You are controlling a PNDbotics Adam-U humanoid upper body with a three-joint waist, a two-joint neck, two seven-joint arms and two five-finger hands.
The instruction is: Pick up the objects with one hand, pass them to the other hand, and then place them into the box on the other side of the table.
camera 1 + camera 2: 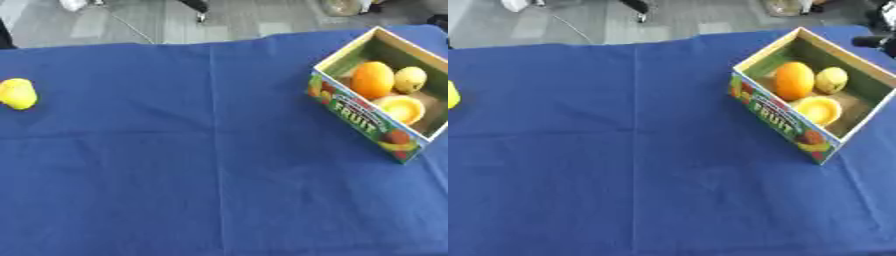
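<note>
Yellow fruit alone on blue cloth, fruit box — three pieces inside

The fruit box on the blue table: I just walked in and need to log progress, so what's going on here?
Nothing is being handled right now; the right robot hand shows at the right eye view's top right edge. The fruit box sits at the table's right side and already holds an orange, a yellowish fruit and a yellow round thing. One yellow fruit lies alone on the blue tablecloth at the far left, not yet moved.
</note>
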